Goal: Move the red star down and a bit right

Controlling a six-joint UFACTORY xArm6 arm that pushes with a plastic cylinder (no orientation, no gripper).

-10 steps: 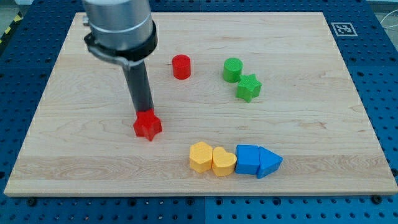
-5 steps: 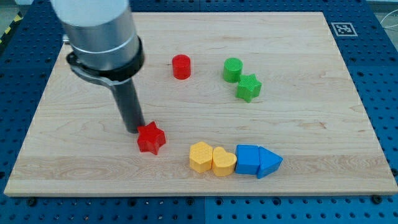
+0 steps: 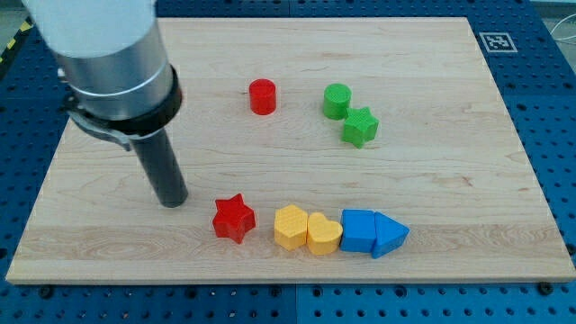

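Wooden board (image 3: 450,81): carries every block
Rod: upright, holds nothing
My tip (image 3: 172,203): to the view's left of the red star, apart from it
Red star (image 3: 233,218): just left of the yellow blocks (image 3: 307,229)

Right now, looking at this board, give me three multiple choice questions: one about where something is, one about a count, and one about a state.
1. Where is my tip relative to the red star?
A. To its left and slightly above
B. To its right
C. On top of it

2. How many green blocks are on the board?
A. One
B. Two
C. Three

3. Is my tip touching the red star?
A. Yes, pressed against it
B. No, bare wood shows between them
C. The tip is hidden

Answers:
1 A: the rod ends toward the view's left of the star.
2 B: a green cylinder and a green star.
3 B: a visible gap separates them.
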